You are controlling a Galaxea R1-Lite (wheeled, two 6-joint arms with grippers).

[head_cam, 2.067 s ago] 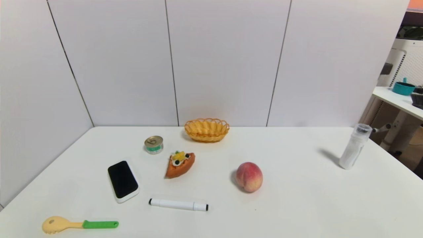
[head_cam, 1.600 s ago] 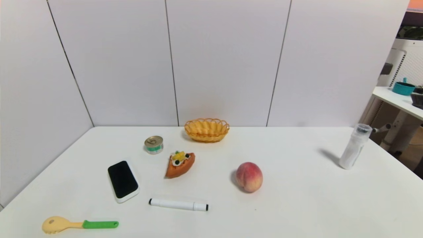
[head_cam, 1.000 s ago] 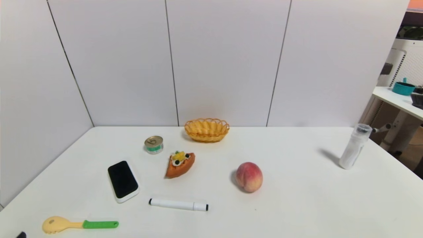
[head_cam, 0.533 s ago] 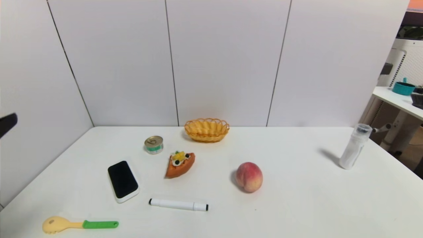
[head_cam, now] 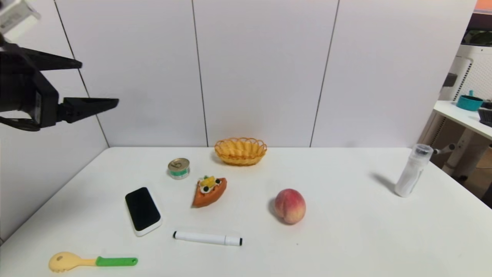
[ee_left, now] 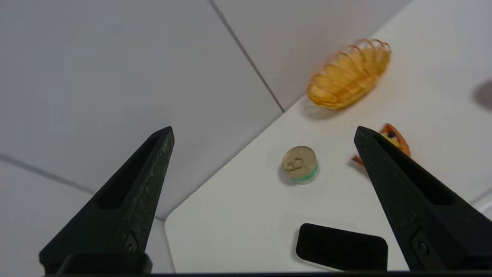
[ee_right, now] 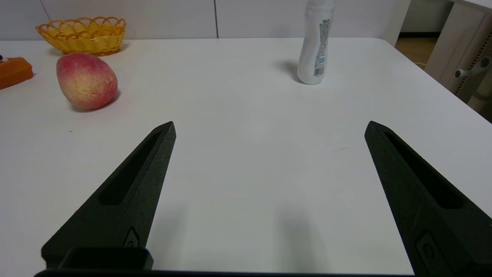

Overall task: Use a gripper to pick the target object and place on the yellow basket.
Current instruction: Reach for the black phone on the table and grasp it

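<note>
**A:** ok so where's the left gripper (head_cam: pixel 99 82) at?

**B:** up in the air over the left side of the worktop (head_cam: pixel 338 231), fingers spread wide, nothing between them. The right gripper (ee_right: pixel 271 129) is parked near the front on the right, also spread wide and not holding anything.

**A:** and the phone?

**B:** the phone (head_cam: pixel 143 211) is lying flat on the left part of the worktop, black face up. The pasta spoon (head_cam: pixel 92 261) is nearer the front, and the white marker (head_cam: pixel 207 238) lies to the phone's right, a bit nearer the front too.

**A:** basket?

**B:** yellow basket (head_cam: pixel 240 152) is at the back, near the wall panels (head_cam: pixel 265 73), well apart from the phone. The little tin (head_cam: pixel 179 168) and the topped pastry (head_cam: pixel 209 191) sit between them. Peach (head_cam: pixel 290 206) is right of the pastry, white bottle (head_cam: pixel 412 171) is way over on the right.
</note>
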